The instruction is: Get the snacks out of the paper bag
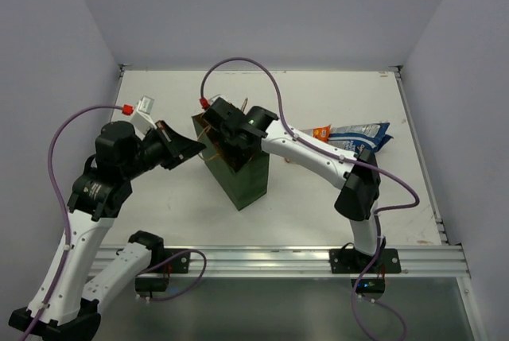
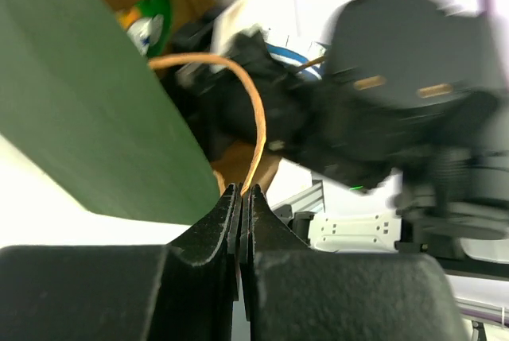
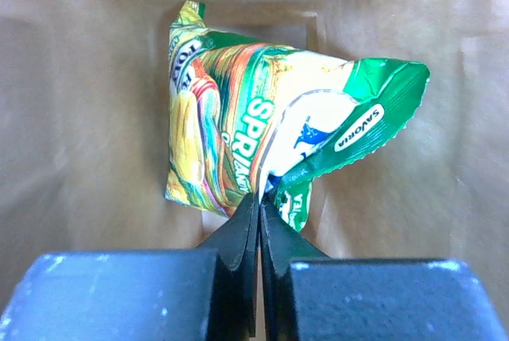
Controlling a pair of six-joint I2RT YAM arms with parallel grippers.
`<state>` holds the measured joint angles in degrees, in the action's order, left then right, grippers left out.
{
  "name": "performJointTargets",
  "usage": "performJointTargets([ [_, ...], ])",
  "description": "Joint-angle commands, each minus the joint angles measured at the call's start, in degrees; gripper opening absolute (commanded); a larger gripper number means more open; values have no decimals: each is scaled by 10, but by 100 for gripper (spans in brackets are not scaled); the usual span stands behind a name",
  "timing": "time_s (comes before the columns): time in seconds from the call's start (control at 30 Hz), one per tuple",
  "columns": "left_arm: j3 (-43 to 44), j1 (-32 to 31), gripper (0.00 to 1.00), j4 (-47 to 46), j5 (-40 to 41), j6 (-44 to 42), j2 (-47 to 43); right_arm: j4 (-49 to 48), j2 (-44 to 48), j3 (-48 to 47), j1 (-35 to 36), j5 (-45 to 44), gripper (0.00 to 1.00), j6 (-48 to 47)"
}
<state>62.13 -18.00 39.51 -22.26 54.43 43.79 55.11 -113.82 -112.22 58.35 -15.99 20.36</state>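
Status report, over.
Left gripper shut on handle. Right gripper inside paper bag, shut on green packet. Blue packet, orange packet out. Nothing in the way.

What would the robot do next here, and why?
Probably lift the right end effector straight up: it is shut on a green-and-yellow foil snack packet inside the dark green paper bag, while the left end effector pinches the bag's thin loop handle, steadying it.

Bright even light, tabletop (image 1: 318, 206) washed near-white; left wrist view motion-blurred past the paper bag (image 2: 79, 118), right wrist sharp.
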Motion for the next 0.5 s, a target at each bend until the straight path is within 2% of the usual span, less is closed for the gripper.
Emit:
performJointTargets([
  [0.0,-17,2,0,8,-1,-7,-10,30,44,-61,2,-28,0,8],
  [0.3,-25,3,0,3,-5,-2,-16,71,101,-145,1,-41,0,20],
  [0.47,-28,3,0,2,-2,1,-19,66,141,-164,1,-14,0,23],
])
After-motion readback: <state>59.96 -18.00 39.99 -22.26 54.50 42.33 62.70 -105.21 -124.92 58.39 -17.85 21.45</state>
